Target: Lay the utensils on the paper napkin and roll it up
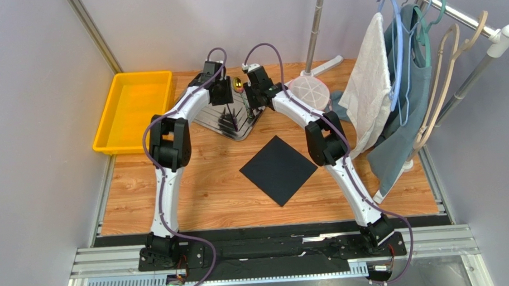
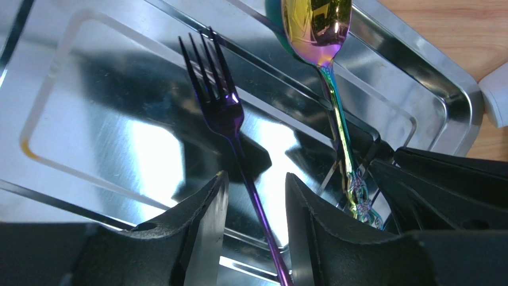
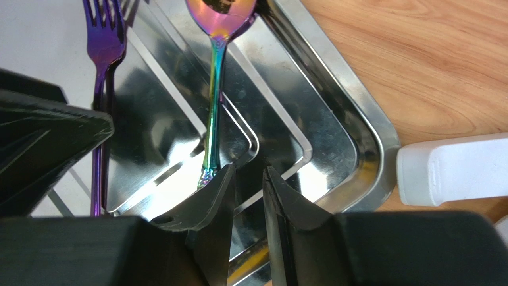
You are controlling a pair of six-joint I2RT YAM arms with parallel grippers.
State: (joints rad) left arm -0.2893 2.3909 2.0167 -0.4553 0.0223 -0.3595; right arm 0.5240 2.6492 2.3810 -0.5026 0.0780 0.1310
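Far back on the wood-grain table (image 1: 193,195), both arms reach into a shallow tray (image 3: 358,119) of polished metal with rounded corners and stepped, mirror-bright walls. The fork (image 2: 220,107) lies in it, thin, glossy purple, its four tines pointing away from the left wrist camera. Just beside it is the spoon (image 2: 335,101), with a shiny gold bowl and a slim handle shimmering green to violet. The left claw (image 2: 255,176) stands partly apart, its matte black fingers either side of the fork's handle, with a gap showing on both sides. The right claw (image 3: 249,170) is narrowly apart, bare tray visible in the slit. The spoon's handle end meets the outer edge of one finger, and whether they touch is hard to make out. The paper napkin (image 1: 278,170), a flat black square turned like a diamond, lies nearer the bases, well apart from the tray.
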